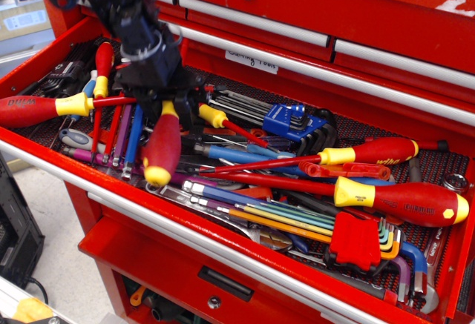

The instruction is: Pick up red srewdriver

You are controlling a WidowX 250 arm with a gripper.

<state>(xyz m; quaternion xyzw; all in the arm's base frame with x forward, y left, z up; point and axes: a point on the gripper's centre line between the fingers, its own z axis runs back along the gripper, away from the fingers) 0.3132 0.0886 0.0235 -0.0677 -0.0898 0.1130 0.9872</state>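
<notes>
Red steel surrounds us: an open tool-chest drawer crammed with hand tools, closed drawers stacked behind it. We hang over the left part of the drawer, our gripper pointing down into the clutter. The red srewdriver sits right under us, its yellow collar up at our fingers and its fat handle slanting toward the drawer's front edge, yellow end cap lowest.

We judge the main risk to be a slip. The grip seems to land on the collar end, so the heavy bulb of the handle hangs free and could swing or pivot out. The handle looks blurred, which fits a tool that is not steady. If it drops, it falls back among the coloured hex keys and the slim yellow-collared screwdriver lying just beside it, and could snag them. Its thin shaft is hidden behind our fingers, so we cannot tell whether it is clear of the hex-key set nearby.

As for our hand, the fingers look drawn in narrow around the collar, apparently clamping the screwdriver, though motion blur keeps us from being certain of the contact. The large red screwdriver at the right lies well apart.
</notes>
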